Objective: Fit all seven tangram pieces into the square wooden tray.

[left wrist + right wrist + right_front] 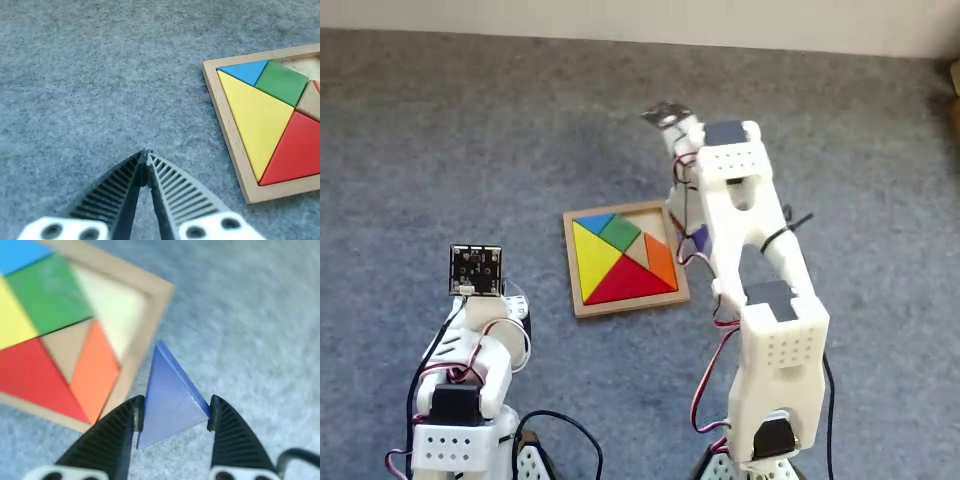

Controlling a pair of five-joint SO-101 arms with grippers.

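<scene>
The right hand (172,412) pinches a blue-violet triangle (172,395) between its two fingers, just outside one side of the square wooden tray (137,352). One tip of the piece points toward the rim, and it is hard to tell whether it touches the wood. Inside the tray lie a yellow triangle (592,262), a red triangle (630,283), a small blue triangle (596,222), a green square (620,232), an orange piece (661,262) and a tan piece (638,250). They are packed edge to edge, with a bare patch of tray floor (117,305) in the corner nearest the held piece. In the high view, the right arm (760,260) extends along the tray's side. The left hand (146,159), its fingers pressed together on nothing, hangs over the grey surface (75,75) near the tray's opposite side. The left arm (470,360) stands apart from the tray.
</scene>
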